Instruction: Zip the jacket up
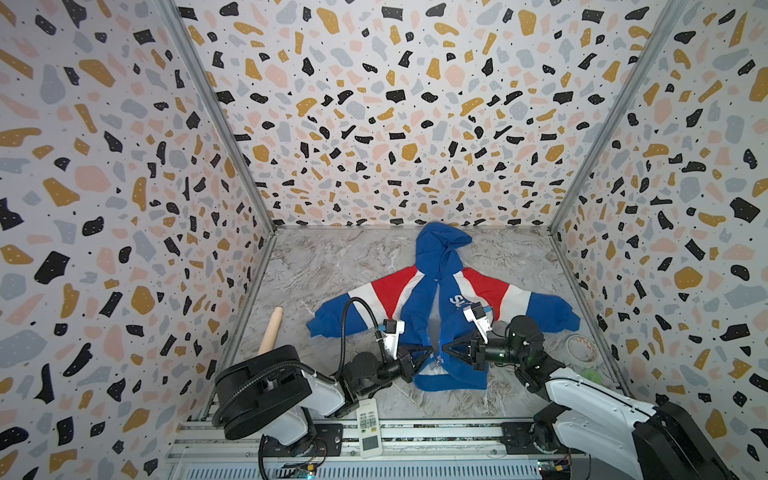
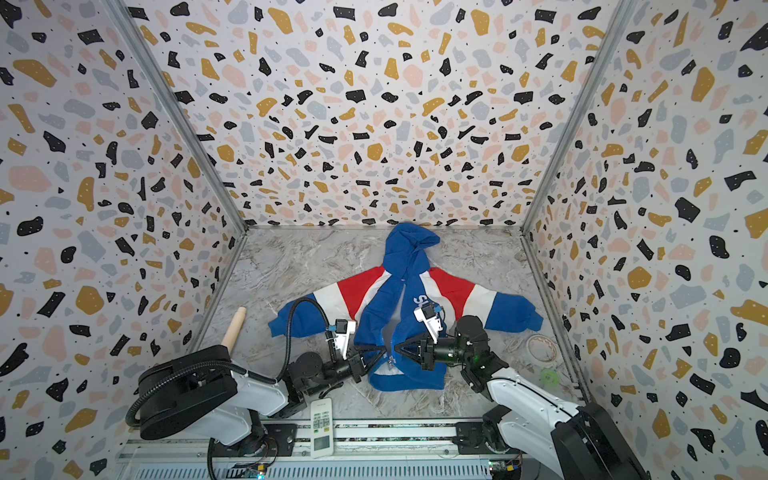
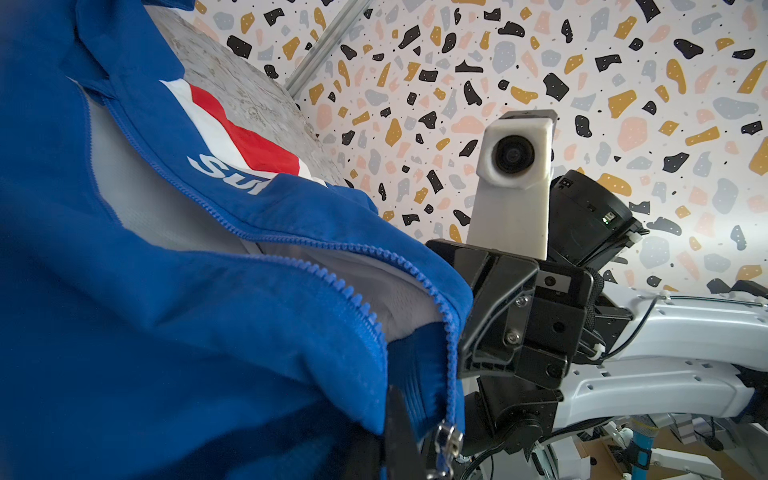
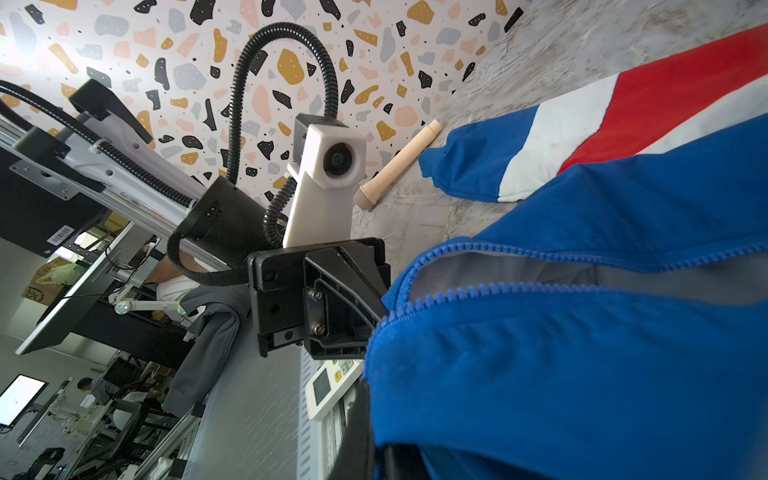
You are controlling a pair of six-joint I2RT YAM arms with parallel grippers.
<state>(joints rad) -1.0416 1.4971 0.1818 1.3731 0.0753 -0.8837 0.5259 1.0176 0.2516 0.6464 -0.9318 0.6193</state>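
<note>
**While Both Grippers Pinch the Front Edges, the Zip Stands Open**

Where the grey marble-patterned tabletop fills the lower centre of both top views, the small hooded jacket lies face up. It is royal blue with red and white striped sleeves. Its hood points to the upper edge of the tabletop, against the terrazzo-patterned back wall. The sleeves are spread to left and right, and the hem lies lowest in the frame. The right arm's wrist camera partly covers the white chest lettering.

Left gripper: jaws pressed together on the jacket's front edge at the left of the zip, just above the hem.

Right gripper: jaws likewise closed on the opposite front edge. The two tips face each other, close together, with the zip line between them.

The metal slider sits low, near the hem. Above it the two rows of blue teeth part and show pale grey lining. In both wrist views the front panels bulge and gape.

Other items noted:
- A pale wooden rod lies left of the jacket, apart from the sleeve cuff.
- A white remote control lies at the tabletop's lower edge.
- A roll of tape lies at the right, near the other cuff.
</note>
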